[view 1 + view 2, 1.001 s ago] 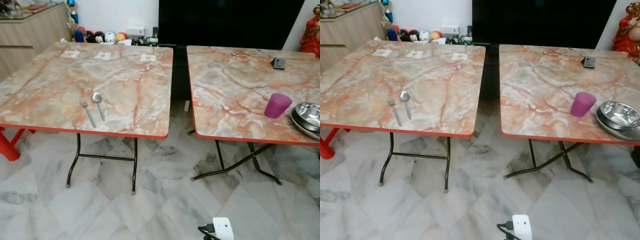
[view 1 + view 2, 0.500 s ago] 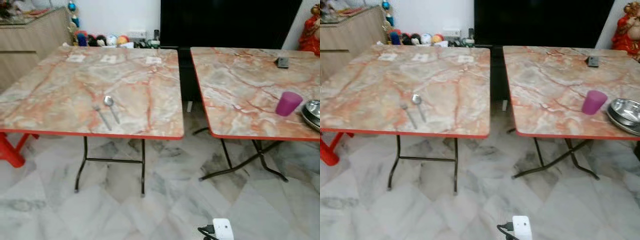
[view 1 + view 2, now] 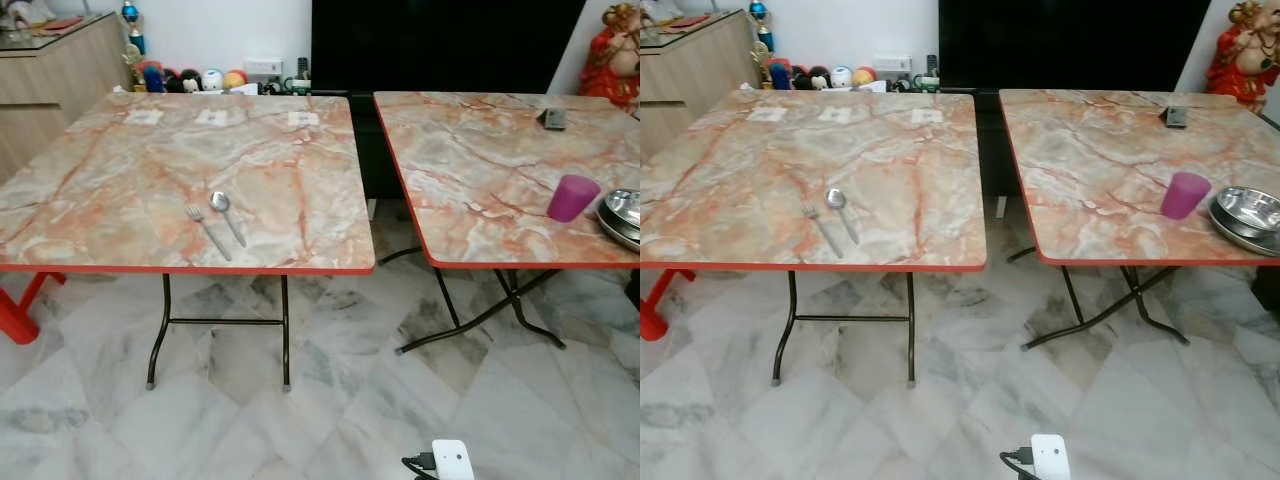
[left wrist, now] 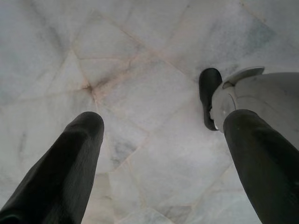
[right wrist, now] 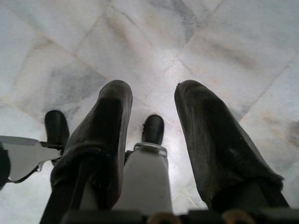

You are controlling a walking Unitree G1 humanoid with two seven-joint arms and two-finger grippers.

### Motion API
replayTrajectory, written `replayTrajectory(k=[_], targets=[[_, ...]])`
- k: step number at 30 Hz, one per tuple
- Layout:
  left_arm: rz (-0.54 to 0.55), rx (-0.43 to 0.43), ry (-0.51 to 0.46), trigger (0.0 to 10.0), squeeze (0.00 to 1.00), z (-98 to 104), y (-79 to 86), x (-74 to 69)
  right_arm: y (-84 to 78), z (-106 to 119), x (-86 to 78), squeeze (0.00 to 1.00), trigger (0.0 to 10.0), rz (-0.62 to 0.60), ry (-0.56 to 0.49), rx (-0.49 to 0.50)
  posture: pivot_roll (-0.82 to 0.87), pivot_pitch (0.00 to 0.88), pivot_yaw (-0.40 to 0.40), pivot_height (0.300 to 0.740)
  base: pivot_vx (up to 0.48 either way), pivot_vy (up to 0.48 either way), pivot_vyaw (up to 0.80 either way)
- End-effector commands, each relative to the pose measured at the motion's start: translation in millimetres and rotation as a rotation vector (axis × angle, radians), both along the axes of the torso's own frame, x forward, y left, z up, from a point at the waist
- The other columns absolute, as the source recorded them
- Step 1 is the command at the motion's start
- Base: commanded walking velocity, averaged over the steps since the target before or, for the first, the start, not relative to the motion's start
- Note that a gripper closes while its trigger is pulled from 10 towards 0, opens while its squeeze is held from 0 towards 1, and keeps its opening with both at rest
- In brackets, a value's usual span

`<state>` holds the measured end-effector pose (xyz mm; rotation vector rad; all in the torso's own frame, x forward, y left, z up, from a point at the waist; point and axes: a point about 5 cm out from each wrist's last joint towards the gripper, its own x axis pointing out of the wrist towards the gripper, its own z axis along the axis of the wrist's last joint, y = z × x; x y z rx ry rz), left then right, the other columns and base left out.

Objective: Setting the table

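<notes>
Left tabletop (image 3: 120, 180): marble-patterned with a red edge, on folding legs; three small paper cards lie along its far side.
Fork (image 3: 207, 231): on the left tabletop near its near edge, lying flat, just left of the spoon.
Spoon (image 3: 226, 215): beside the fork, bowl toward the far side, close to it but apart.
Right tabletop (image 3: 470, 170): same pattern, separated from the left one by a narrow gap.
Purple cup (image 3: 572, 197): upright near the right tabletop's near right corner.
Steel bowl (image 3: 1250, 208): sits in a steel plate (image 3: 1232, 232), just right of the cup.
Remote (image 3: 553, 119): far side of the right tabletop.
Left gripper (image 4: 159, 140): hangs over the marble floor (image 3: 340, 400), fingers wide apart, empty.
Right gripper (image 5: 152, 100): hangs over the floor, fingers apart, empty.
</notes>
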<state>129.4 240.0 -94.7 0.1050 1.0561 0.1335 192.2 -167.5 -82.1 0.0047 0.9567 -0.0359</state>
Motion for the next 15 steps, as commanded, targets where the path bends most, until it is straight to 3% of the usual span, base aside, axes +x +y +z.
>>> replayTrajectory(k=[1, 15], targets=[[0.022, -0.005, 0.01, 10.0, 0.0, -1.4, 1.9, -5.8, 0.4, 0.2, 0.4, 0.0, 10.0, -0.012, -0.003, 0.008, 0.04, 0.063, -0.009, 0.74, 0.0, 0.48, 0.0], [0.018, -0.004, 0.002, 10.0, 0.0, -0.3, 1.3, -1.5, 0.5, 0.6, 1.1, 0.0, 10.0, -0.013, -0.004, 0.009, 0.04, 0.07, -0.007, 0.74, 0.0, 0.48, 0.0]])
